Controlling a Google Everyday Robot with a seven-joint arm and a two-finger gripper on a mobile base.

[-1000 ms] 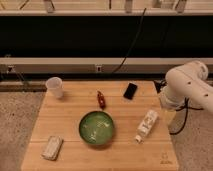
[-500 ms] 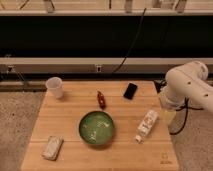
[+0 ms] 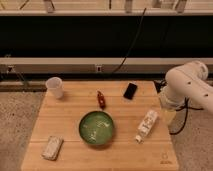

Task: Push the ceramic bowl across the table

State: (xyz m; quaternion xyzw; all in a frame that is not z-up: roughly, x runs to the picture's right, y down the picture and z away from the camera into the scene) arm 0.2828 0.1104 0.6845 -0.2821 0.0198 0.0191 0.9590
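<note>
The green ceramic bowl (image 3: 96, 128) sits upright near the middle of the wooden table (image 3: 70, 117), slightly toward the front edge. My white arm (image 3: 190, 87) hangs over the table's right edge. My gripper (image 3: 168, 116) points down beside that edge, well to the right of the bowl and not touching it. A lying white bottle (image 3: 147, 125) is between the gripper and the bowl.
A white cup (image 3: 54, 87) stands at the back left corner. A small red object (image 3: 101, 100) lies just behind the bowl. A black phone (image 3: 130, 90) lies at the back right. A pale packet (image 3: 52, 147) lies at the front left. A dark shelf and cables run behind the table.
</note>
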